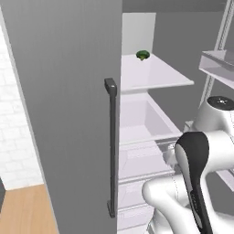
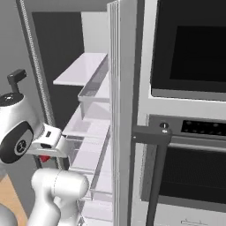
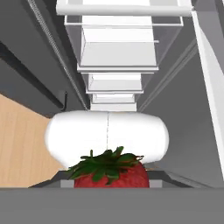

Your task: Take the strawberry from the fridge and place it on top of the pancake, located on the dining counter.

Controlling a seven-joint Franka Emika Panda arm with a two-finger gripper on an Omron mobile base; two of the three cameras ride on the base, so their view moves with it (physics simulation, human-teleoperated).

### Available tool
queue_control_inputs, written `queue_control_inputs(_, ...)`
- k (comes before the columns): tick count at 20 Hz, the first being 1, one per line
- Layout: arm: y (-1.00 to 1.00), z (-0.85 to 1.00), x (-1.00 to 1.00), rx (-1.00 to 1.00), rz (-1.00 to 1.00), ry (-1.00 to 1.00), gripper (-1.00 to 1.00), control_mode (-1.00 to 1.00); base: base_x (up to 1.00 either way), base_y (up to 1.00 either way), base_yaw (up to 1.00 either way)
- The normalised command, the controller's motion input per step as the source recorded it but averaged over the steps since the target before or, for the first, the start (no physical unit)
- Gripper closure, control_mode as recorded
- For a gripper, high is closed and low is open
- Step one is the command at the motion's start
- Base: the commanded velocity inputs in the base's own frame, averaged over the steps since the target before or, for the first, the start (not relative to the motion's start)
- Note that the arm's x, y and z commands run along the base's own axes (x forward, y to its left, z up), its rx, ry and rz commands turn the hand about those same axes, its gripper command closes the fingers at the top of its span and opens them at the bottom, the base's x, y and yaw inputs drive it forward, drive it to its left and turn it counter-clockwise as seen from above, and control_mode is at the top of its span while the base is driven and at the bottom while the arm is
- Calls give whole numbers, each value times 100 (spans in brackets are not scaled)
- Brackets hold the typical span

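strawberry [image 3: 111, 173] held in gripper [image 3: 111, 183] (green leaves up), fridge [image 1: 68, 91] open

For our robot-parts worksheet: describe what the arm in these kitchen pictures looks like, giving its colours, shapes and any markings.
The arm is built of glossy white, rounded tubular links. A black band curves along one link in the left base view. In the right base view a rounded white joint housing carries a black round cap with a small white mark, beside a boxy white wrist block.
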Motion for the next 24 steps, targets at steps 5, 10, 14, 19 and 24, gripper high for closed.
queue_control_inputs(5,0,0,0,0,0,0,100,100,-100,75,0)
queue_control_inputs(10,0,0,0,0,0,0,100,100,-100,36,0)
queue_control_inputs(14,0,0,0,0,0,0,100,100,-100,10,0)
queue_control_inputs(19,0,0,0,0,0,0,100,100,-100,0,-29)
queue_control_inputs(24,0,0,0,0,0,0,100,100,-71,0,-72)
